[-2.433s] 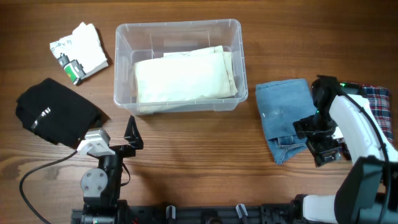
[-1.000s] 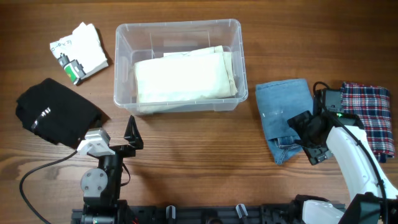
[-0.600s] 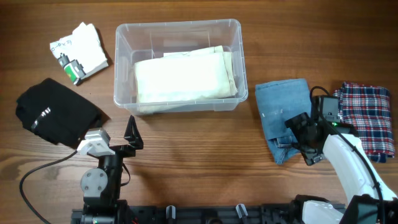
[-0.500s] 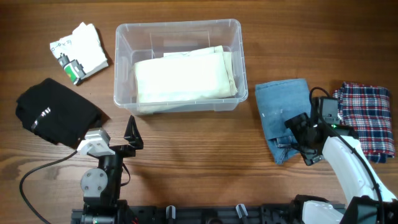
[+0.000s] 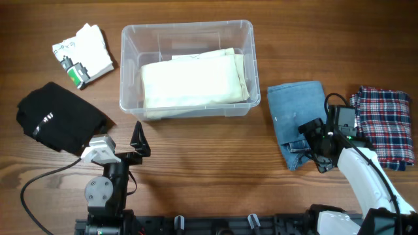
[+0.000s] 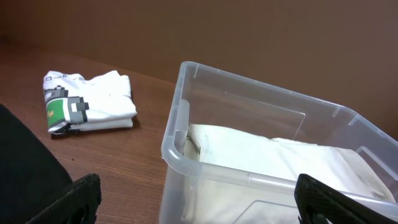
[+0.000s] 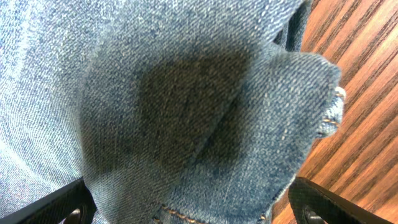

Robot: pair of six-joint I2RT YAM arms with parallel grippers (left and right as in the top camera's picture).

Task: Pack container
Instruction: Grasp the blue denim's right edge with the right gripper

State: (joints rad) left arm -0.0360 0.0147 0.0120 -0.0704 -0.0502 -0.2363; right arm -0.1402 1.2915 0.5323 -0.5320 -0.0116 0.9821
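While the container [image 5: 186, 26] sits at the rear centre of the worktop [image 5: 196, 163], a folded cream garment [image 5: 194, 79] lies flat inside it. The right claw [image 5: 312, 145] is released, jaws spread wide, positioned low over the near right edge of the folded jeans [image 5: 290, 111], which lie just right of the container. Contact with the denim cannot be confirmed. A plaid garment [image 5: 386, 121] lies beside the jeans, further right. The left claw [image 5: 119, 145] is likewise released, holding nothing, near the front edge and facing the container. A black garment [image 5: 59, 121] lies to its left, with a white printed shirt [image 5: 83, 53] behind that.
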